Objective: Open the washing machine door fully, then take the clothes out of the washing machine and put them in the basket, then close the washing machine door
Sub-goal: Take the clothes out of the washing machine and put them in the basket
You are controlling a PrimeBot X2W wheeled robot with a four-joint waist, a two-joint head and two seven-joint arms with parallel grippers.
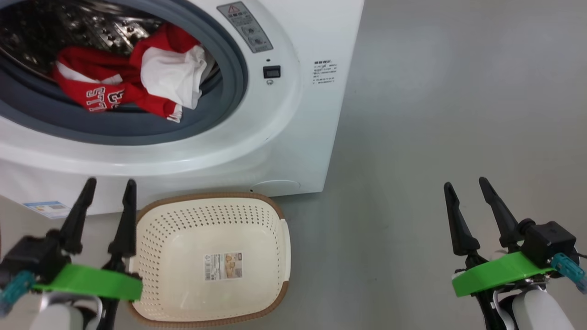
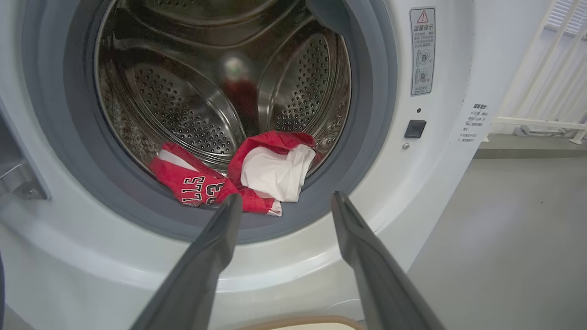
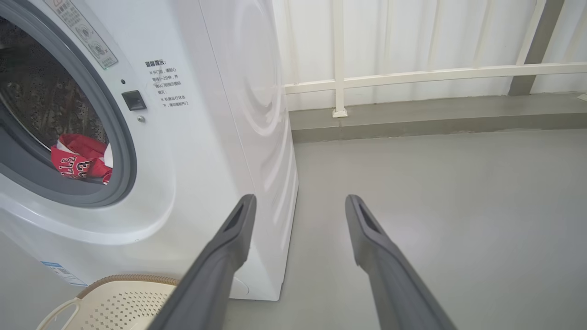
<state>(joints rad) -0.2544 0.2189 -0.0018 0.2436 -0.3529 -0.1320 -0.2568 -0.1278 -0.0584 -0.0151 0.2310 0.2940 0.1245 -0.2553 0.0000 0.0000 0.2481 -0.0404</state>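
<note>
The white washing machine (image 1: 293, 137) stands with its drum mouth uncovered; its door is out of view. Red and white clothes (image 1: 137, 82) lie at the drum's front lip, on the grey gasket (image 2: 367, 137); they show too in the left wrist view (image 2: 238, 178) and the right wrist view (image 3: 80, 160). The cream basket (image 1: 279, 215) sits empty on the floor just before the machine. My left gripper (image 1: 109, 183) is open beside the basket's left rim, fingers pointing at the machine. My right gripper (image 1: 467, 183) hangs open over bare floor, right of the machine.
Grey floor (image 1: 435, 137) spreads to the right of the machine. A white railing (image 3: 412, 75) and a low step run behind it. A blue label (image 1: 48, 208) is stuck low on the machine's front.
</note>
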